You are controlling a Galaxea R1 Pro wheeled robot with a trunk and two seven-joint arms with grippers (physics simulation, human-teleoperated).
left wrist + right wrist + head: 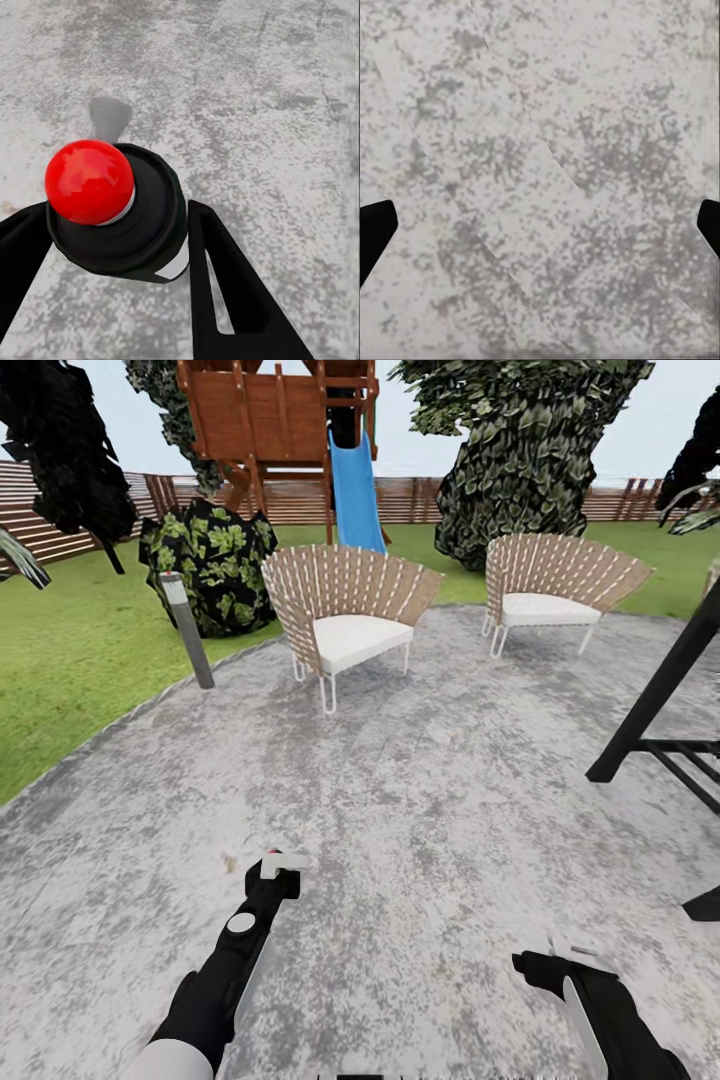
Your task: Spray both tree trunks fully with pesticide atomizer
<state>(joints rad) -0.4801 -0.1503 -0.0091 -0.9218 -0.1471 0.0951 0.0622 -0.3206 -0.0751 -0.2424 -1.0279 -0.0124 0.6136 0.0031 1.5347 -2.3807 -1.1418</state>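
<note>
Holding the pesticide atomizer (pixel 120 217) in the left gripper (pixel 124 247), fingers (pixel 225 285) closed against the dark bottle body, red spray cap (pixel 90 181) facing the wrist camera, above the grey stone patio (pixel 420 790). Keeping the right gripper (pixel 540 225) spread wide and empty over the same patio. Judging the pickup step done; carrying toward the trees now in hand. Next calling for turning and driving off the patio onto the lawn (pixel 70 660) to find a bare trunk. Not making out any such trunk beyond the wicker chairs (pixel 345 610); blurring of the bottle in the head view
</note>
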